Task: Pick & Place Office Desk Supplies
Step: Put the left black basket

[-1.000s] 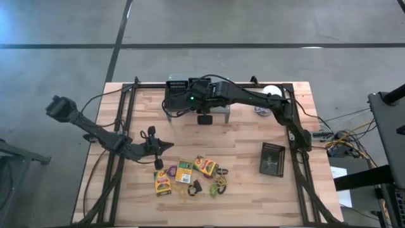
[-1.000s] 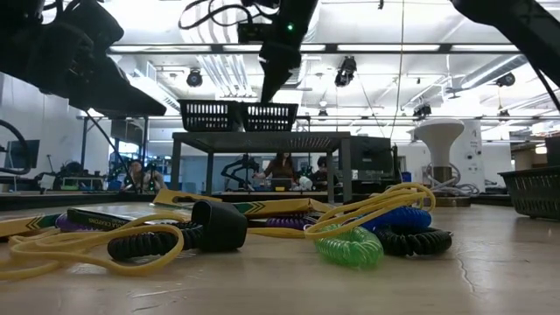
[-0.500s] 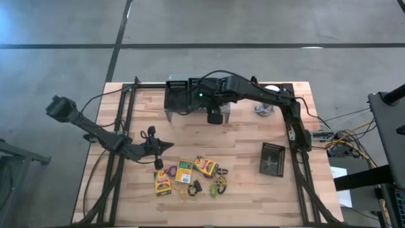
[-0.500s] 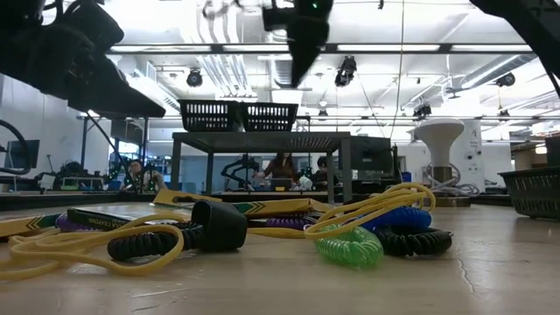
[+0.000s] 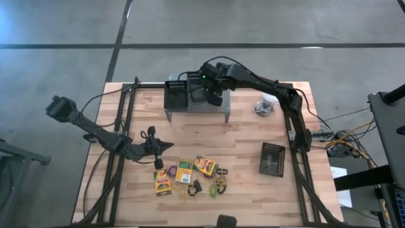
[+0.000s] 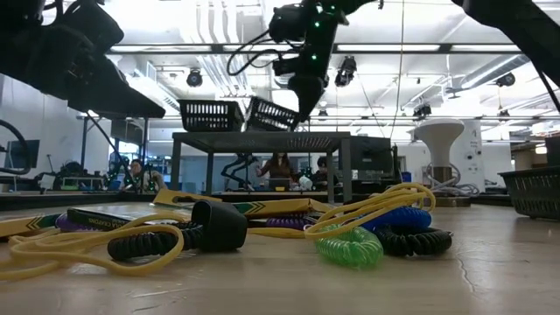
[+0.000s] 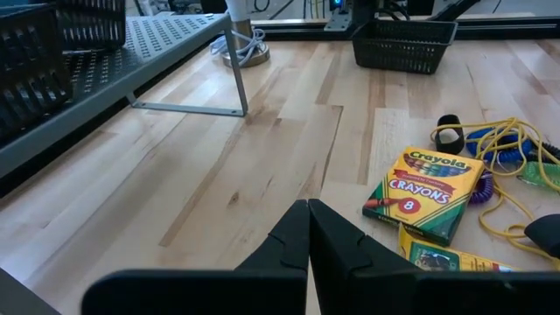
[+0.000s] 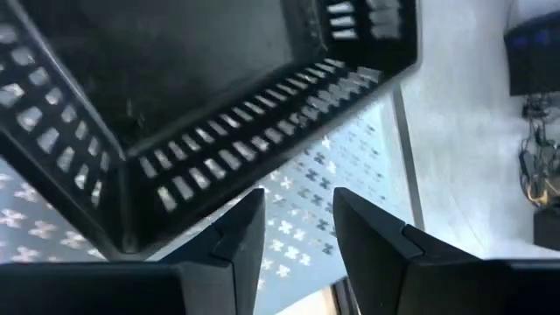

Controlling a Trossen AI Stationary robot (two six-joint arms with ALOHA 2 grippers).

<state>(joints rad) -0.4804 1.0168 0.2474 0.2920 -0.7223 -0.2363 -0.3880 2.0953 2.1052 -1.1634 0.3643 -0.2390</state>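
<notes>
While the loose supplies lie grouped near the table's front edge, yellow-and-green crayon boxes (image 5: pixel 183 171) and coiled rubber bands (image 6: pixel 350 229) await collection. Left gripper (image 5: pixel 166 146): clenched, empty, parked just left of them. Right gripper (image 5: pixel 212 96): over the grey perforated metal shelf (image 5: pixel 197 107) at the far side, fingers parted beside a tilted black mesh basket (image 6: pixel 273 114), apparently tipping it; grasp uncertain.

Crayon box (image 7: pixel 423 192): "Crayola", "CRAYONS", "8" on front face.

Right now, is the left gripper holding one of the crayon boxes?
No. The left gripper is shut on nothing above bare wood, and the nearest crayon box lies flat on the table, apart from it.
</notes>
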